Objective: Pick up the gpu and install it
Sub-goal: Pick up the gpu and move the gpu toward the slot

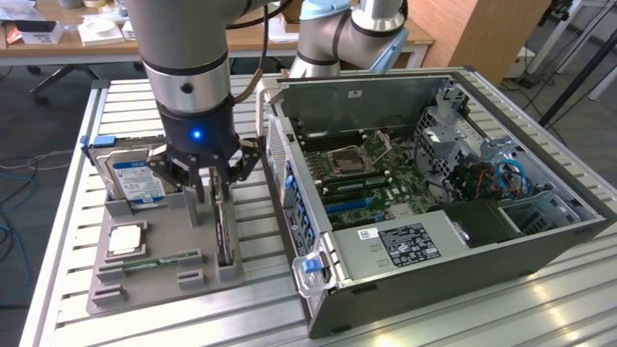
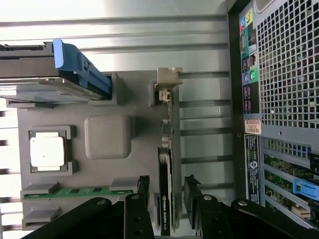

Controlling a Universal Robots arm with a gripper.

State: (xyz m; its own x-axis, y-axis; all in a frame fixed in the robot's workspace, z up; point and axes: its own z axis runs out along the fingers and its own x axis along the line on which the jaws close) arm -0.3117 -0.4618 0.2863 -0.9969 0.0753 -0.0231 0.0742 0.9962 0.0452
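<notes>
Slatted aluminium table [image 1: 568, 311].

Open tower case [image 1: 453, 278] on its side at the exterior view's right, motherboard exposed.

Grey fixture tray [image 1: 154, 271] just beside the case. A hard drive [image 1: 135, 181] with a blue-white label stands at the tray's far end.

The gpu [image 1: 224, 231] stands on edge in slotted posts along the tray side nearest the case, bracket end away from the gripper. It is not lifted.

Gripper [image 1: 214, 189] is low over the gpu, jaws apart, one finger either side of the card and clamped on nothing.

Processor [image 1: 126, 238] and memory stick [image 1: 149, 264] lie in their tray pockets.

Risks, as judged:
- The wrist view shows uneven gaps, so closing may push the card sideways in its posts.
- A grip on the cooler face may slip.
- The bracket may snag a post or the nearby case wall on lifting.
</notes>
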